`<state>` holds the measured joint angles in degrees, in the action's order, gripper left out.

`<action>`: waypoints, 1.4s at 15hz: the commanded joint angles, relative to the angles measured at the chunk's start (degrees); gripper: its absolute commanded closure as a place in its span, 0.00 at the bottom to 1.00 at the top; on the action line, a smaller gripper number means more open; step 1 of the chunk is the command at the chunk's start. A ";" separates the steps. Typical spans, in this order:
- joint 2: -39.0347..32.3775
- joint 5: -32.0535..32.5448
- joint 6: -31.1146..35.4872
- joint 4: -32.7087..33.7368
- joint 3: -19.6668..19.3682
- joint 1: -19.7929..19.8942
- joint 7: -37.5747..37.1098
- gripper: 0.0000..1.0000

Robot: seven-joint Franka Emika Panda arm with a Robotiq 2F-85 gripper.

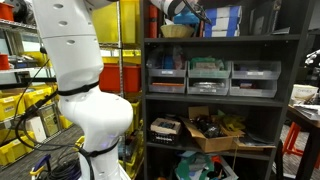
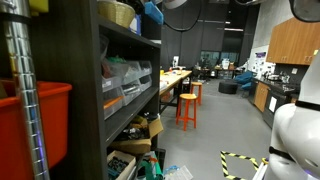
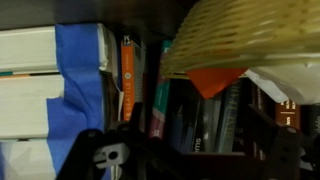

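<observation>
Basket (image 1: 178,31), woven straw, stands on the top shelf of the dark shelf unit (image 1: 146,100), close to the front edge and toward 11 o'clock of the unit. Seen side-on, the basket (image 2: 120,13) again sits right at the shelf's lip. My guess is that this keeps it reachable from the aisle.

End effector (image 1: 183,11) hangs at 12 o'clock of the basket, just above it. Whether they touch I cannot tell. In the wrist view its fingers (image 3: 100,155) stand far apart along the bottom edge with nothing between them. It looks fully spread and empty, as far as the dark picture allows.

Wrist view only:
- The basket weave (image 3: 250,35) fills 1 o'clock.
- An orange scrap (image 3: 214,80) pokes out beneath the basket.
- Blue material (image 3: 80,80) at 9 o'clock lies over pale boxes; cloth or wrapper, unclear.
- Books (image 3: 130,80) stand upright at 12 o'clock, spines out, likely packed that way to save shelf room.

Exterior views only:
- The white robot arm (image 1: 85,90) rises at 9 o'clock of the unit, lifted high to reach the top shelf.
- Grey bins (image 1: 208,76) sit in a row on the middle shelf.
- A cardboard box (image 1: 212,132) sits on a lower shelf.
- The side-on view adds the workshop beyond, with a long surface (image 2: 172,78) and an orange stool (image 2: 187,105) beside it.
</observation>
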<state>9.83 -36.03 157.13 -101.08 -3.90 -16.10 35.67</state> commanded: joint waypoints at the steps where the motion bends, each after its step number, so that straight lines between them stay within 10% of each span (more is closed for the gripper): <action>1: 0.21 -0.42 -1.75 0.38 -0.40 0.11 -0.44 0.00; 4: 0.22 -0.60 -2.30 0.40 -0.53 0.01 -0.33 0.07; 11: 0.22 -0.27 -3.36 0.08 -0.41 0.07 -0.77 0.72; 21: 0.60 -0.11 -3.70 0.00 -0.72 0.28 -2.21 0.04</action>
<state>9.84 -36.13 154.75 -101.23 -4.38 -16.10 34.37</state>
